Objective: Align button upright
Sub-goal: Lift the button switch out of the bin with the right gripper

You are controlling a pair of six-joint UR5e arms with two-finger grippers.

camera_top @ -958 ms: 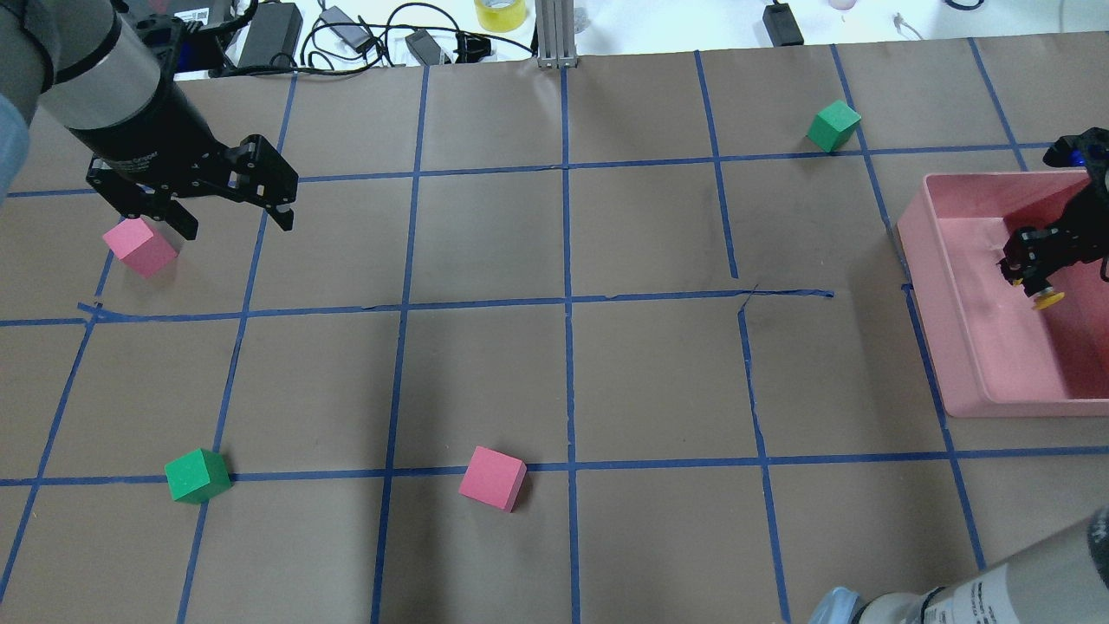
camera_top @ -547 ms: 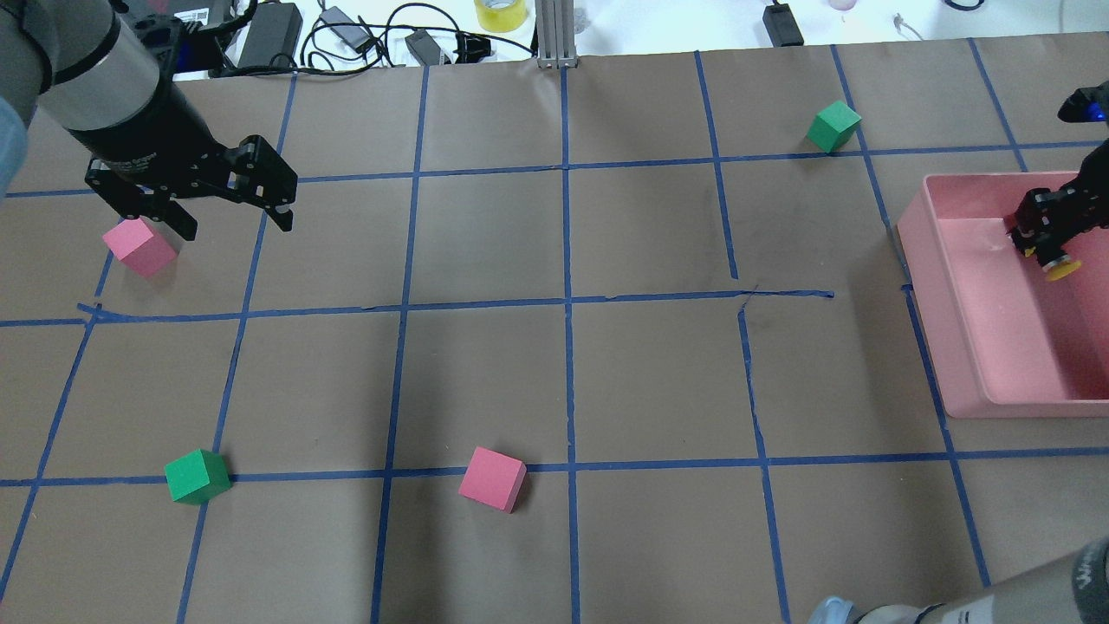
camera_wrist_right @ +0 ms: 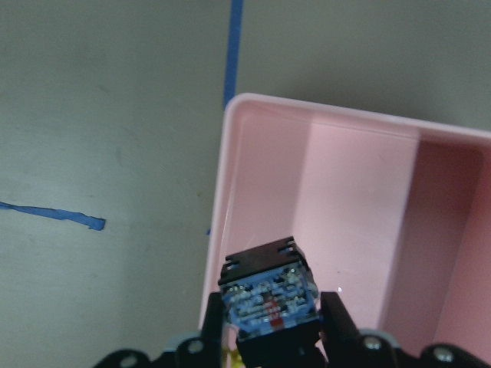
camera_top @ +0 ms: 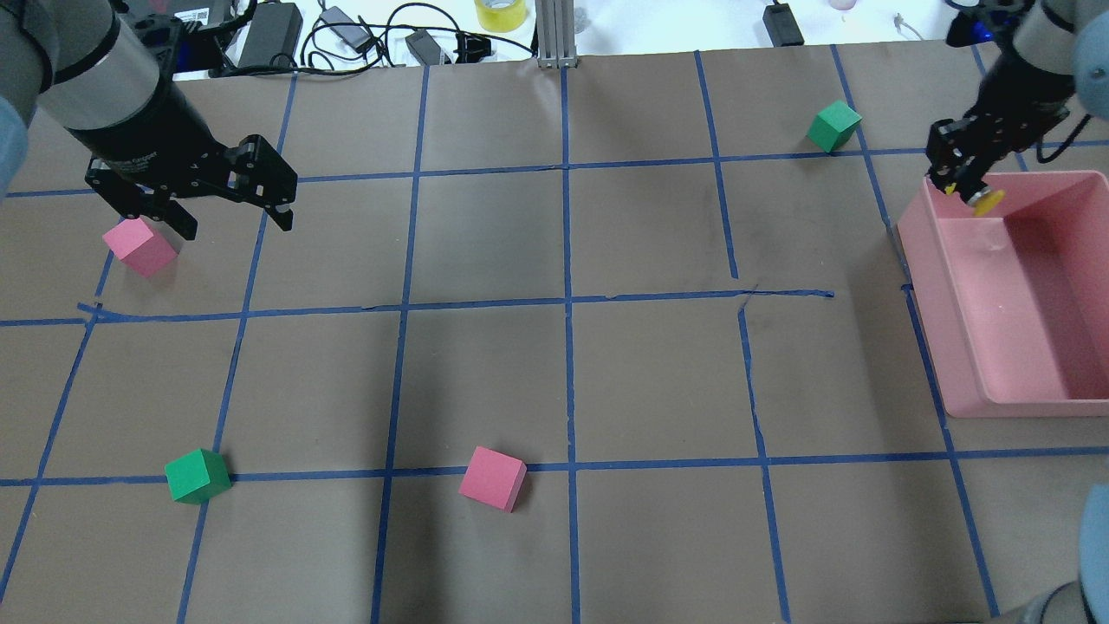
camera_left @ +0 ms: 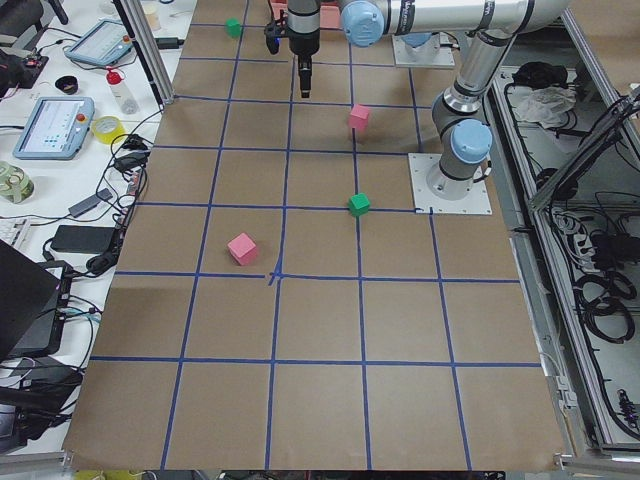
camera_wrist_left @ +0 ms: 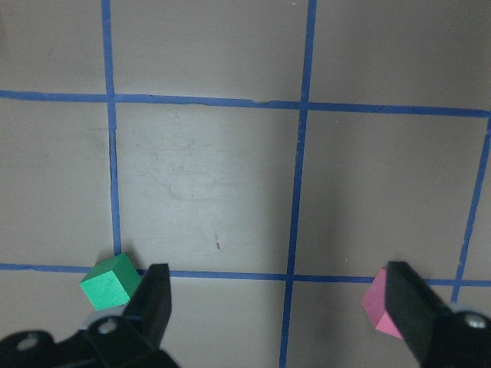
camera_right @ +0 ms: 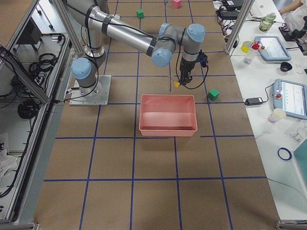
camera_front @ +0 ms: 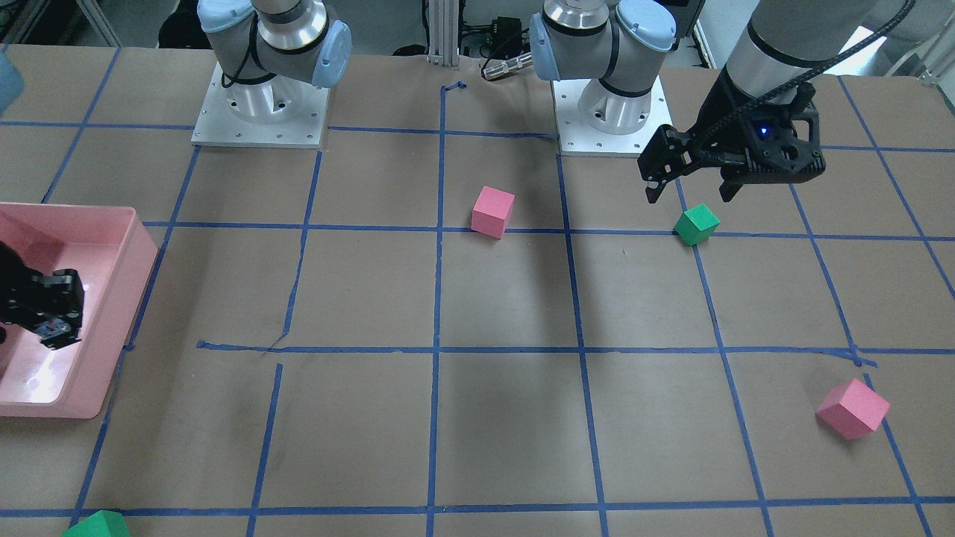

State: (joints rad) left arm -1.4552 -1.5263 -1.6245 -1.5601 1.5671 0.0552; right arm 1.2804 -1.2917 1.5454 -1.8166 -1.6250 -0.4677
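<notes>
- Clamped in right gripper (camera_top: pixel 965 185): button (camera_top: pixel 985 200), tilted, yellow cap toward 5 o'clock.
- Over bin's (camera_top: pixel 969 381) 11 o'clock corner; deeper inside the bin half a second ago.
- Spread wide, empty: left gripper (camera_top: pixel 236 224).

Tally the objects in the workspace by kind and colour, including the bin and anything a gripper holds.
Pink cubes: 2
Green cubes: 2
Pink bin: 1
Button: 1
Total: 6
</notes>
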